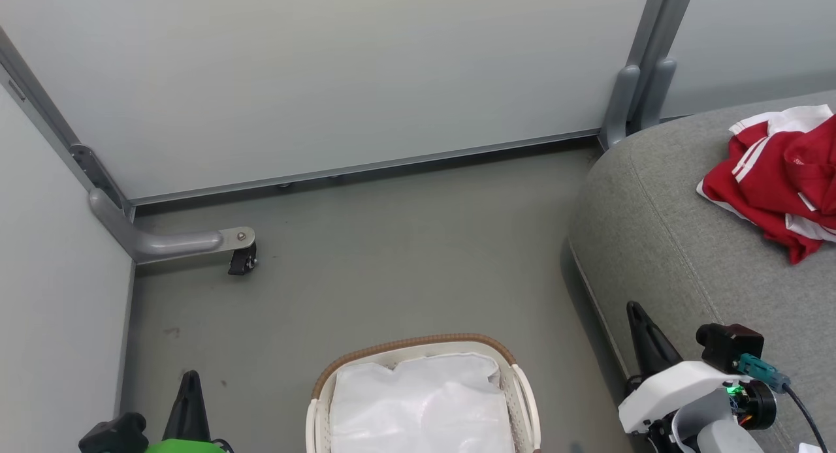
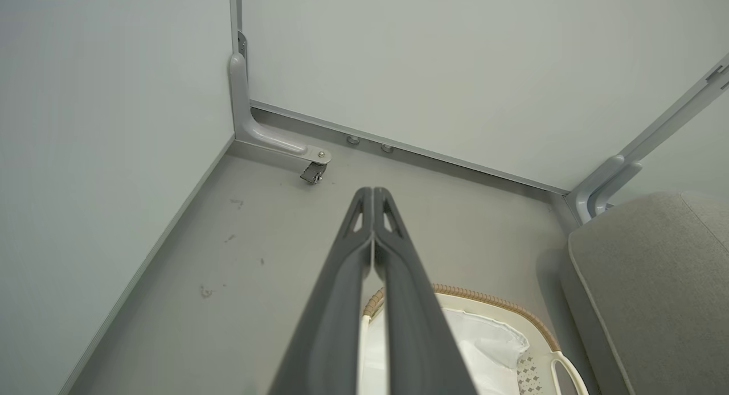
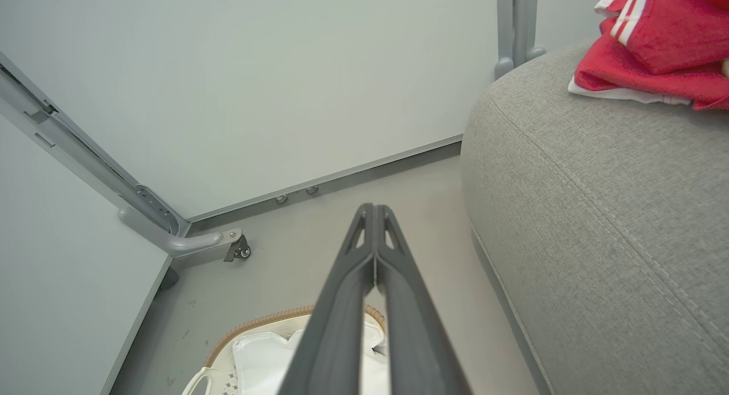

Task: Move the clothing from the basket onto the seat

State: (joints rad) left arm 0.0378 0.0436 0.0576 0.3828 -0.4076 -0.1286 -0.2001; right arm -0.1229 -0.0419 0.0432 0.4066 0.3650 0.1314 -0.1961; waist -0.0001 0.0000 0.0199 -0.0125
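Looks near done. Red clothing (image 1: 777,179) heaped on seat (image 1: 666,231), ahead and to the right of right pincer (image 3: 374,208), well apart. Low between that and left pincer (image 2: 373,191), basket (image 1: 418,344), white sheet (image 1: 418,407) covering its inside; anything red beneath, cannot tell. Both pincers closed tight, holding nothing.

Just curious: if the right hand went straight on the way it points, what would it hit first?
The right hand probably meets the white wall panel above the floor, past the basket; depth unclear.
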